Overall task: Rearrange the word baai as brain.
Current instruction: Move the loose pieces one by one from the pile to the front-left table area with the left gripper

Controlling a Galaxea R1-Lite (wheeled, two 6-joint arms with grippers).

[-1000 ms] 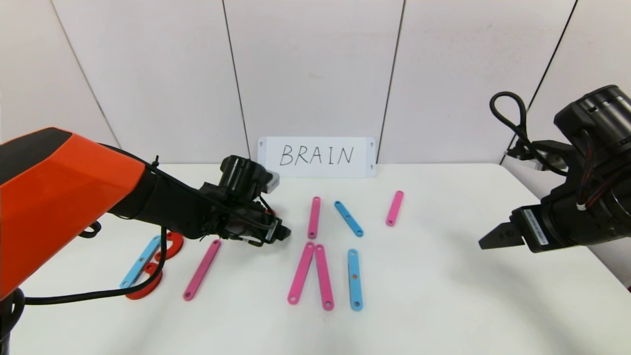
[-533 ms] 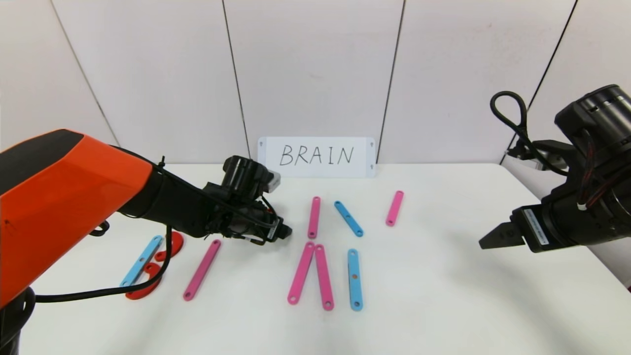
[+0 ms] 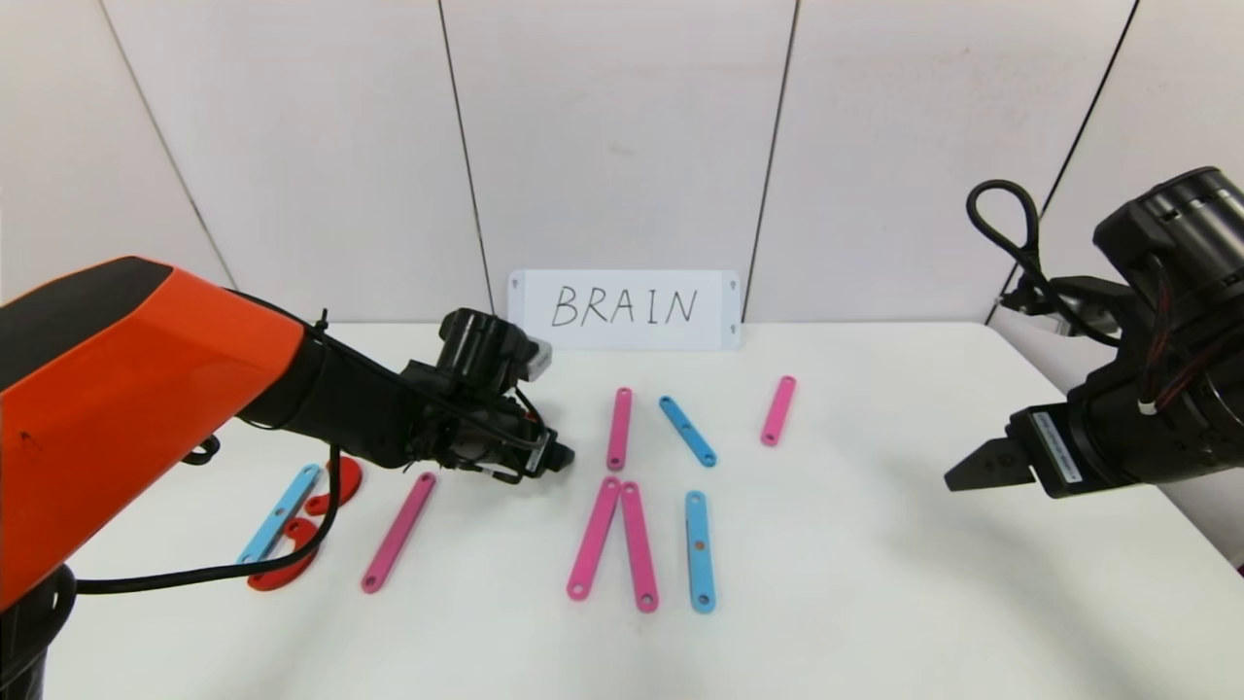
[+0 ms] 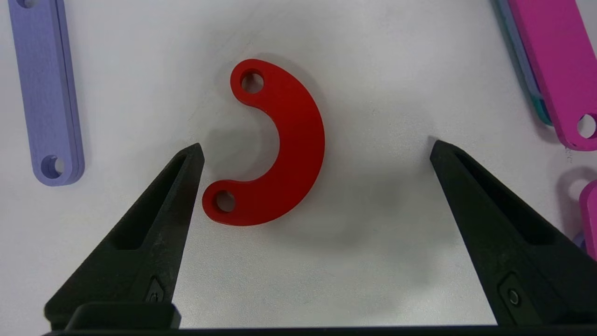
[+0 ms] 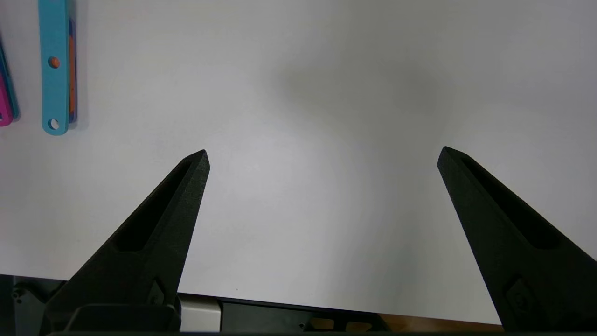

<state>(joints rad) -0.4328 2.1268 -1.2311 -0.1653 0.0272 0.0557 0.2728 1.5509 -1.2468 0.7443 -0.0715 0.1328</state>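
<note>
The word's pieces lie flat on the white table [image 3: 875, 583]. On the left are a light-blue strip [image 3: 277, 515], two red half-rings [image 3: 335, 483] and a pink strip [image 3: 398, 532]. Pink strips [image 3: 619, 428] and blue strips [image 3: 700, 550] fill the middle. My left gripper [image 3: 559, 457] hovers open over the table's middle left. In the left wrist view its jaws [image 4: 317, 145] stand wide apart above a red half-ring [image 4: 289, 154], not touching it, with a purple strip [image 4: 46, 93] to one side. My right gripper [image 3: 972, 472] hangs open and empty at the right.
A white card [image 3: 624, 309] with handwritten BRAIN leans on the back wall. A pink strip [image 4: 555, 70] lies close to the left gripper's other side. The right wrist view shows bare table, a blue strip [image 5: 55, 70] and the table's edge.
The left arm's orange upper part has shifted slightly right, uncovering more of the red half-rings on the left. Both grippers have barely moved and stay open.
</note>
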